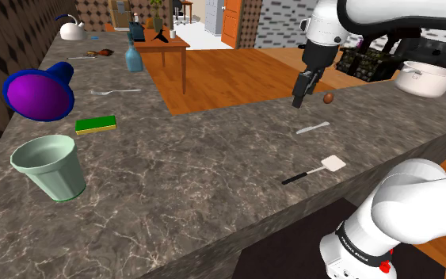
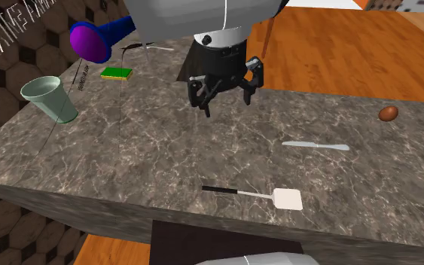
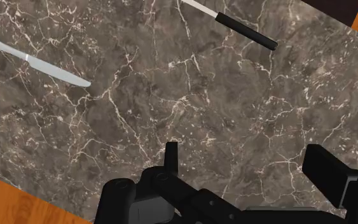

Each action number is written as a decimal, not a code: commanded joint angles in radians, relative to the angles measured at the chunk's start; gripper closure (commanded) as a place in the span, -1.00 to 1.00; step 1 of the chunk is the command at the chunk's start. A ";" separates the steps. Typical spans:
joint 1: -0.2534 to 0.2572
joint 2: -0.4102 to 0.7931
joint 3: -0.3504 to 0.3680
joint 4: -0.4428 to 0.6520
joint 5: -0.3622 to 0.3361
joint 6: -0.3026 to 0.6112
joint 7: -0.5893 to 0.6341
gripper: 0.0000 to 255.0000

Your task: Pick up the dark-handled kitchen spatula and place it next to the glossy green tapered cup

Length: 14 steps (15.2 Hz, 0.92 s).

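The spatula [image 1: 316, 171] lies flat on the marble counter near its front edge, with a black handle and a white blade [image 2: 287, 199]; its handle end [image 3: 246, 31] lies ahead of the fingers. The green tapered cup [image 1: 51, 166] stands upright at the shoulder view's far left, also seen as the cup [image 2: 50, 98] at the counter's corner. My gripper [image 1: 299, 100] hangs open above the counter, well above and behind the spatula, holding nothing; its fingers [image 3: 171, 154] stand wide apart over bare marble.
A silver knife [image 1: 313, 128] lies between gripper and spatula. A brown egg-shaped object [image 1: 328, 98] sits near the far edge. A green sponge [image 1: 96, 124] and a purple-blue funnel [image 1: 40, 92] lie beyond the cup. A white pot [image 1: 425, 78] stands at the right.
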 commanded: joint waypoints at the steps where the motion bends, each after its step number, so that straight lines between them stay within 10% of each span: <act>1: 0.000 0.000 0.000 0.000 0.000 0.000 0.000 -1.00; 14: 0.090 -0.494 -0.489 -0.516 -0.179 0.129 -0.801 -1.00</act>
